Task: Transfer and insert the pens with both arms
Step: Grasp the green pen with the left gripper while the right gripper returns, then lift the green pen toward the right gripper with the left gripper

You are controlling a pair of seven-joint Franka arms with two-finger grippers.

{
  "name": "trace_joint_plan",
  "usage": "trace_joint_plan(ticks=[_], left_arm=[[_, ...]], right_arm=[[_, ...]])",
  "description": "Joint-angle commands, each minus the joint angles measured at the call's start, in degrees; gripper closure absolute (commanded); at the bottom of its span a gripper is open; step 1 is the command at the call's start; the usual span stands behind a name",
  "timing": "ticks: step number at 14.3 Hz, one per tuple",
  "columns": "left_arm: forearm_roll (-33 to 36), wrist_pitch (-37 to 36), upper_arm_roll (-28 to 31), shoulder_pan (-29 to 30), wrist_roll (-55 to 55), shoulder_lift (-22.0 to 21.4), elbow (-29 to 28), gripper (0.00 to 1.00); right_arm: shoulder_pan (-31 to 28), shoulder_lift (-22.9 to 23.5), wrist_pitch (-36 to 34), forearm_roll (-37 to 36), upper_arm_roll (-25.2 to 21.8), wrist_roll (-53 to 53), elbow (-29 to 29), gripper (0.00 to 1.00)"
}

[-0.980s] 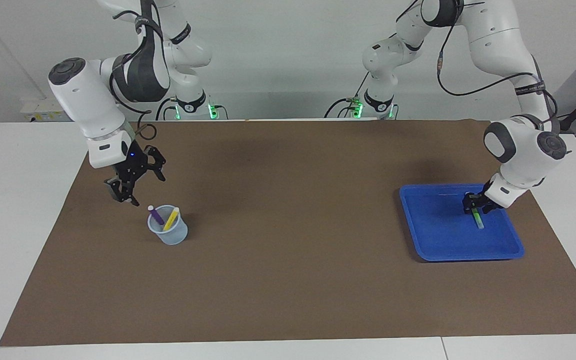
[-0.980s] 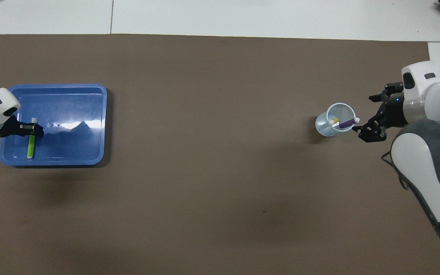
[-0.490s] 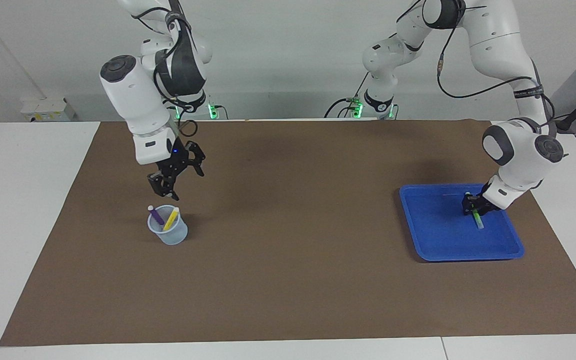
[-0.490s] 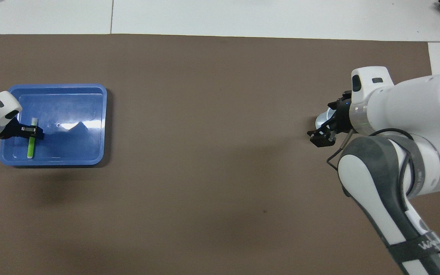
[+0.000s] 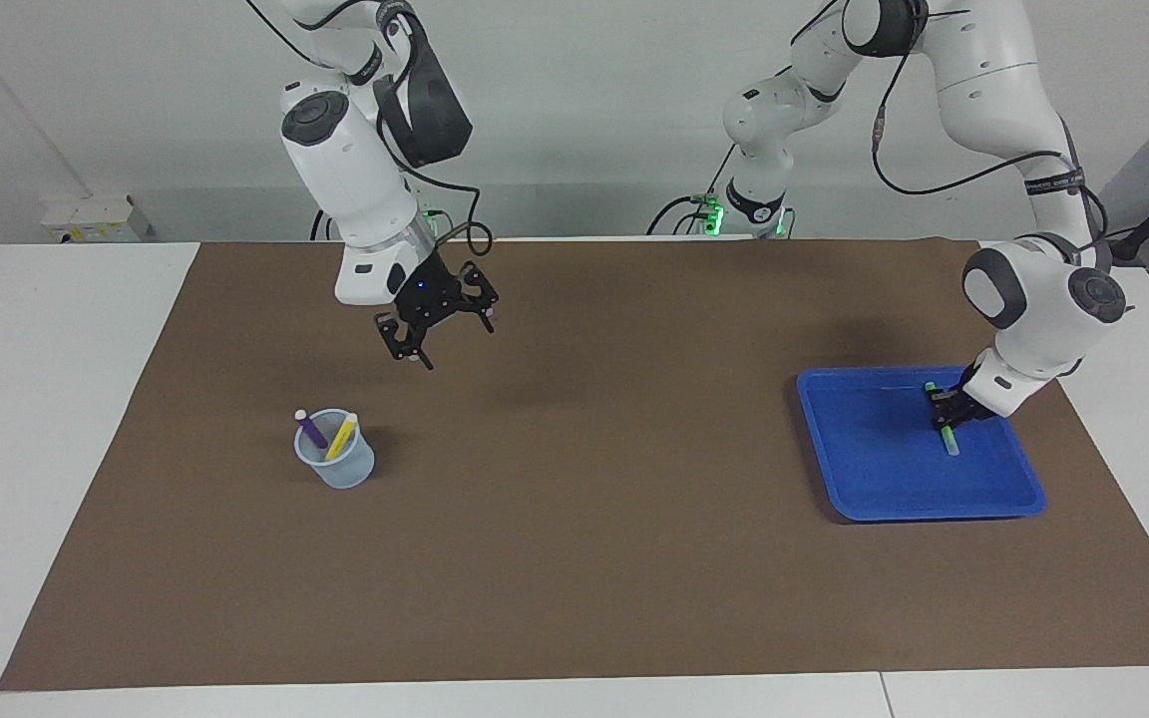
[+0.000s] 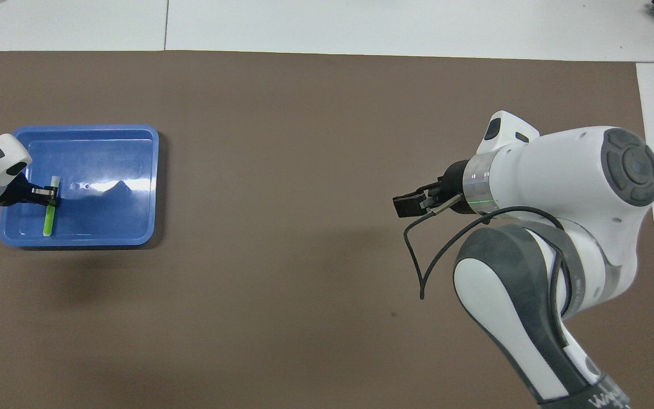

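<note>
Left claw: the left claw (image 5: 947, 421) was low inside the blue tray (image 5: 874, 479), at the left arm's end of the surface. Its fingertips were pressed together on the green pen (image 5: 948, 436), gripping it near one end.
Green pen: it lay in the tray, on the side toward the left arm's end. The longer part of it stuck out from the claw, pointing toward the robots. Whether it was lifted off the tray floor, I cannot tell.
Right claw: the right claw (image 5: 427, 337) hung in the air over the bare brown mat (image 5: 574, 558). Its fingers were spread wide and it held nothing and touched nothing.
Cup: the pale-blue cup (image 5: 337, 465) stood on the mat toward the right arm's end of the surface. In the overhead view the right arm hid it.
Purple pen: the purple pen (image 5: 311, 429) stood in the cup, leaning, with its pale end up.
Yellow pen: the yellow pen (image 5: 342, 436) stood in the same cup beside the purple one, leaning the other way.
</note>
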Motion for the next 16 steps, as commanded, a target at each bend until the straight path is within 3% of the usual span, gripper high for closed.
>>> trace_joint_plan(ticks=[1, 6, 12, 16], left_arm=[[-3.6, -6.5, -0.2, 0.2, 0.4, 0.0, 5.0, 1.00], [-5.4, -10.3, -0.8, -4.0, -8.2, -1.5, 7.1, 1.00], [-14.3, -18.3, -0.8, -10.4, -29.3, -3.6, 6.9, 1.00], [-24.9, -22.1, -0.8, -16.0, -46.8, -5.5, 6.0, 1.00]], right_arm=[[2.5, -0.2, 4.3, 3.3, 0.1, 12.0, -0.1, 0.00], [8.1, 0.9, 13.3, 5.4, 0.1, 30.2, -0.1, 0.00], [13.4, 4.6, 19.7, 10.4, 0.1, 43.7, 2.0, 0.00], [15.1, 8.5, 26.0, 10.7, 0.2, 48.6, 5.0, 0.02]])
